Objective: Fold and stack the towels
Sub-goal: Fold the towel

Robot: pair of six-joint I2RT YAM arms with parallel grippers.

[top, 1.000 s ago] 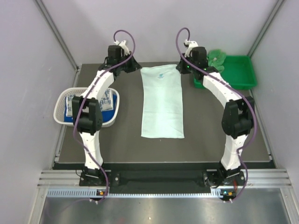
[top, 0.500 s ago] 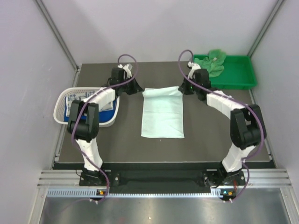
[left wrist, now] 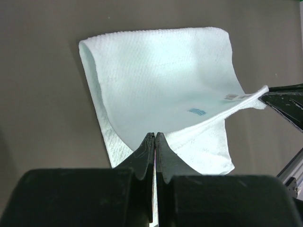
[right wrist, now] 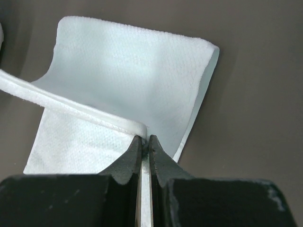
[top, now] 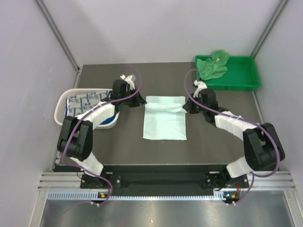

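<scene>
A pale mint-white towel (top: 164, 120) lies mid-table, its far edge lifted and curled over toward the near end. My left gripper (top: 141, 100) is shut on the far left corner of that towel (left wrist: 161, 94), my right gripper (top: 187, 107) shut on the far right corner (right wrist: 128, 90). In both wrist views the raised layer arches above the flat part. A bright green towel (top: 213, 65) sits crumpled in the green tray (top: 244, 75). Blue-grey patterned towels (top: 85, 100) and a royal blue one (top: 110, 123) lie in the white basket (top: 60, 113).
The white lattice basket stands at the left edge, close beside my left arm. The green tray sits at the back right corner. Grey walls close in the table on three sides.
Both grippers have pulled the towel's far edge toward the near side, so the long strip now shows as a shorter, doubled shape. Both arms have drawn back and lower.
</scene>
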